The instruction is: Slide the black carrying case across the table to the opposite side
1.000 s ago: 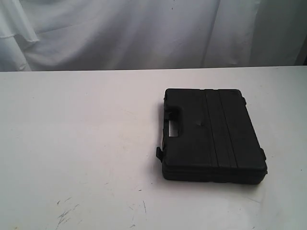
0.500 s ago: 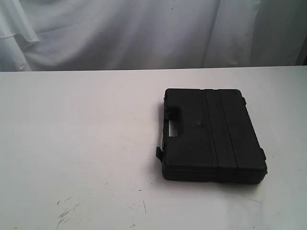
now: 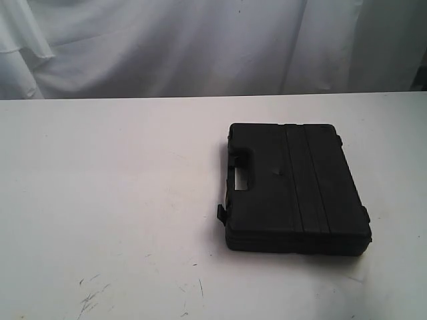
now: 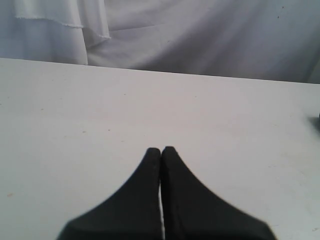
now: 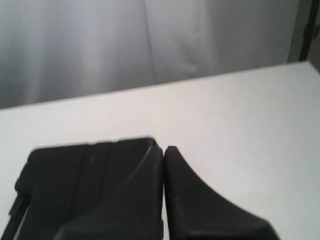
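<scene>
The case [image 3: 293, 187] is a flat black plastic box lying lid-up on the white table [image 3: 100, 200], right of centre. Its handle cutout [image 3: 241, 179] faces left, and two ridges run from near to far. The left end effector [image 4: 161, 152] hangs over bare table, fingers pressed together. The right end effector [image 5: 164, 151], likewise pressed together, is moving in the air, well clear of the case.
</scene>
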Motion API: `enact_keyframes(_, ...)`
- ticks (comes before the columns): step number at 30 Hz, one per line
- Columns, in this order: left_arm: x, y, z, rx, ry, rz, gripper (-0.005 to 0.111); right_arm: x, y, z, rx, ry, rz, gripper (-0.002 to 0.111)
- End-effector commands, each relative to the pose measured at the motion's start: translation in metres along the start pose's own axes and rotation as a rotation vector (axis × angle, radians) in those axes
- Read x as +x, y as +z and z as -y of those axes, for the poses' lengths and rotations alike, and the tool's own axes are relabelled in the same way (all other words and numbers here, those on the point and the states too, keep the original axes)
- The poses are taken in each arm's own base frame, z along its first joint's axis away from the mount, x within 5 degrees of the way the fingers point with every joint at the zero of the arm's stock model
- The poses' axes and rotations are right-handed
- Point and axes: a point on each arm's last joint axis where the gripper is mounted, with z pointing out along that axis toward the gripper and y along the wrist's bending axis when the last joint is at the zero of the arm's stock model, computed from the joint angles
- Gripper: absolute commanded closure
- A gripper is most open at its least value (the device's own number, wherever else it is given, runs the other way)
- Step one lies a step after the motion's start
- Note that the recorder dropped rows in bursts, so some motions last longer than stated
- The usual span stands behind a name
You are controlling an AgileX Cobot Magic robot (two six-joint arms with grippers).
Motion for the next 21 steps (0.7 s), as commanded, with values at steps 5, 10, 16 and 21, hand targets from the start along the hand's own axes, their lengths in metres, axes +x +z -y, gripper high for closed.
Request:
enact_keyframes(5, 0.001, 0.0, 0.0, -0.002, -0.002, 0.008, 0.107, 0.019, 0.003, -0.002, 0.004, -0.007, -0.21, 0.108)
enact_keyframes(10, 0.001, 0.0, 0.0, -0.002, -0.002, 0.008, 0.107, 0.008, 0.005, -0.007, -0.023, 0.099, -0.109, 0.108)
enact_keyframes(16, 0.001, 0.0, 0.0, -0.002, -0.002, 0.008, 0.107, -0.01, 0.014, -0.032, -0.091, 0.055, -0.252, 0.108)
enact_keyframes(21, 0.001, 0.0, 0.0, -0.002, -0.002, 0.008, 0.107, -0.028, 0.031, -0.068, -0.168, 0.005, -0.373, 0.108)
